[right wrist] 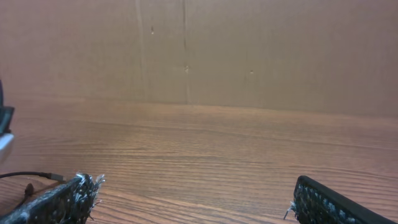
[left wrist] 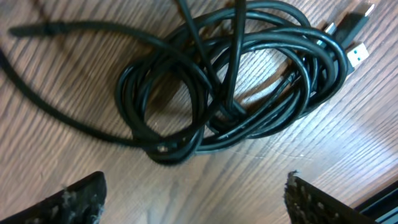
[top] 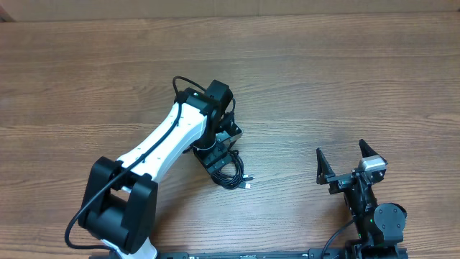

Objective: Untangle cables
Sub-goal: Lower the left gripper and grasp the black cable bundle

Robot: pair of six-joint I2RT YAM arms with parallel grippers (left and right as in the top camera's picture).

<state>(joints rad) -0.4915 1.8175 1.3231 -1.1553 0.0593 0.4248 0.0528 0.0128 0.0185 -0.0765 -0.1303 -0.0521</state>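
The cables (top: 231, 175) lie as one small tangled black bundle on the wooden table, just in front of the left arm's wrist. In the left wrist view the cables (left wrist: 205, 93) form overlapping loops, with two plug ends (left wrist: 356, 55) at the upper right and one loose strand (left wrist: 56, 28) trailing left. My left gripper (left wrist: 193, 186) hovers over the bundle's near side, open, with bare wood between its fingers. My right gripper (top: 340, 147) stands open at the right front, well apart from the bundle. Between its fingertips (right wrist: 196, 183) there is only table. A thin cord end (right wrist: 37, 175) shows at its far left.
The white left arm (top: 162, 140) stretches diagonally from the front left base to the table's middle. A brown cardboard wall (right wrist: 186, 50) closes the back of the table. The wooden tabletop (top: 323, 72) spreads out behind and to the right.
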